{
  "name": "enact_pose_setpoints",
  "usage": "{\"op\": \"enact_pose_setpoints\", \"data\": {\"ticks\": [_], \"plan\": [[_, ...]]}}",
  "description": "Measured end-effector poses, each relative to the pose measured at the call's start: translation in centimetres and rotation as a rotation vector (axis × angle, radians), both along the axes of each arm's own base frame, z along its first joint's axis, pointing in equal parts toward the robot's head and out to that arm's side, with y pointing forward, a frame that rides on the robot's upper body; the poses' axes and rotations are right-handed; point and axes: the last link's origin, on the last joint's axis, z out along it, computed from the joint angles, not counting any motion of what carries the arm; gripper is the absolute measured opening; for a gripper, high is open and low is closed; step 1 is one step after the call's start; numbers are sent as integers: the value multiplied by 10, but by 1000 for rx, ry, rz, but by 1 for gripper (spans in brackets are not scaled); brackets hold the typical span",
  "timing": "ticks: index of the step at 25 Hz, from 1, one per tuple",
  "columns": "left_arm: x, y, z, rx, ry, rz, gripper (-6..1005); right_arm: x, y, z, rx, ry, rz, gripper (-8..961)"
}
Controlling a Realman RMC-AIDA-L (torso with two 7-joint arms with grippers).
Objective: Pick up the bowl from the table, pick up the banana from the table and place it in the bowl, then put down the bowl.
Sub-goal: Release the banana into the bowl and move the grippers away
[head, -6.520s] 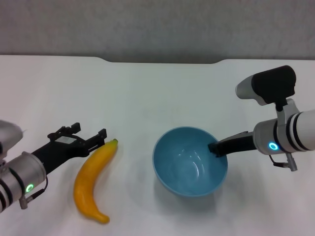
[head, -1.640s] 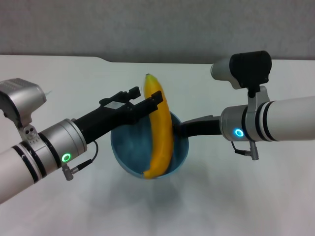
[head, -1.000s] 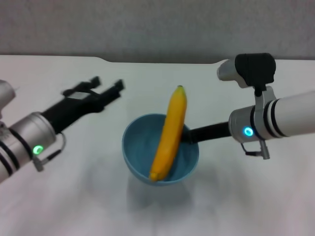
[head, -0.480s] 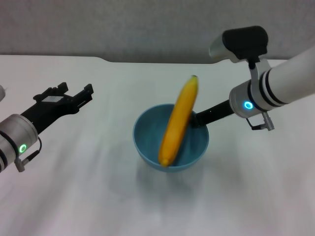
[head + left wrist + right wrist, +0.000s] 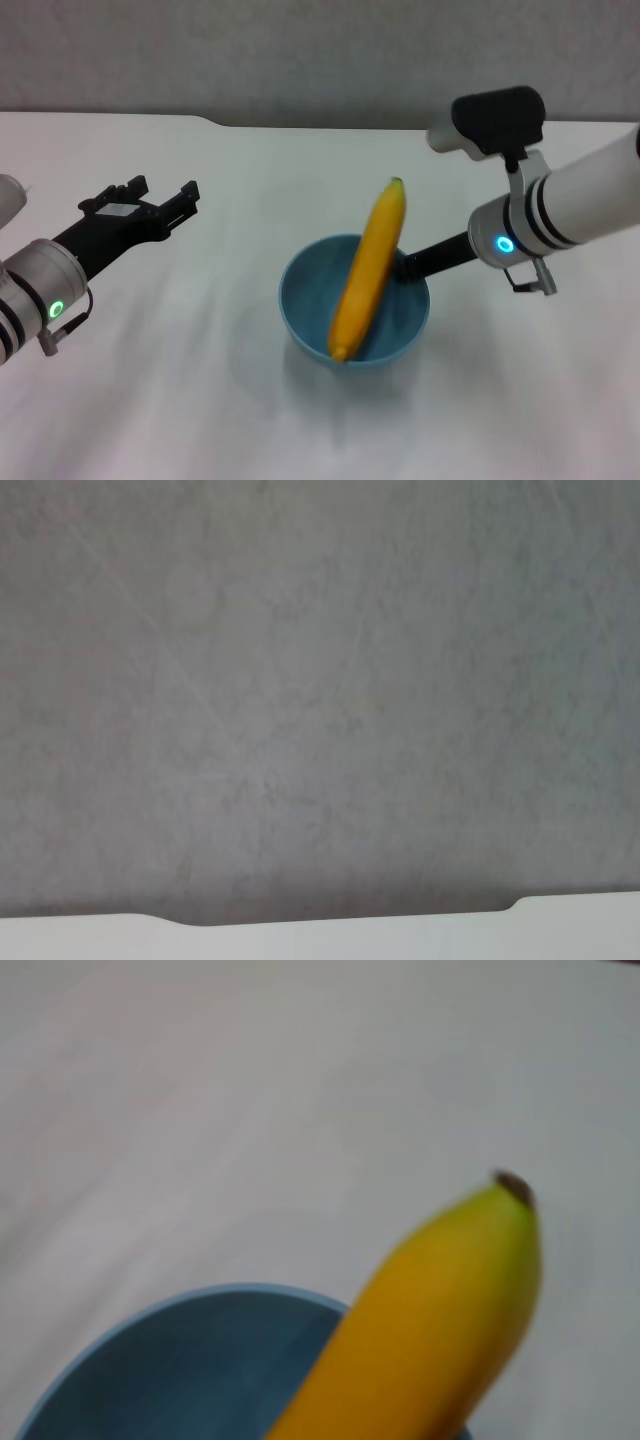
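Note:
The light blue bowl is near the middle of the white table, with my right gripper shut on its right rim. The yellow banana stands slanted in the bowl, its lower end inside and its stem tip sticking up past the far rim. The right wrist view shows the banana close up over the bowl's rim. My left gripper hovers open and empty over the table's left side, well away from the bowl.
A shallow cut-out runs along the table's far edge, with a grey wall behind. The left wrist view shows mostly that grey wall and a strip of the table's edge.
My left gripper let go of the banana and drew back to the left. The bowl with the banana moved right and downward in my right gripper.

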Motion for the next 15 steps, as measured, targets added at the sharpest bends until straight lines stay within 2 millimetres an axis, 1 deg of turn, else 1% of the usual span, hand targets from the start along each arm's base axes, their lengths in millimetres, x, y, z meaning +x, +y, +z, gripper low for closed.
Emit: {"op": "enact_pose_setpoints", "data": {"ticks": [5, 15], "plan": [[-1, 0, 1, 3, -4, 6, 781, 15, -8, -2, 5, 17, -40, 40], [-3, -1, -1, -2, -6, 13, 780, 20, -11, -3, 4, 8, -46, 40]]}}
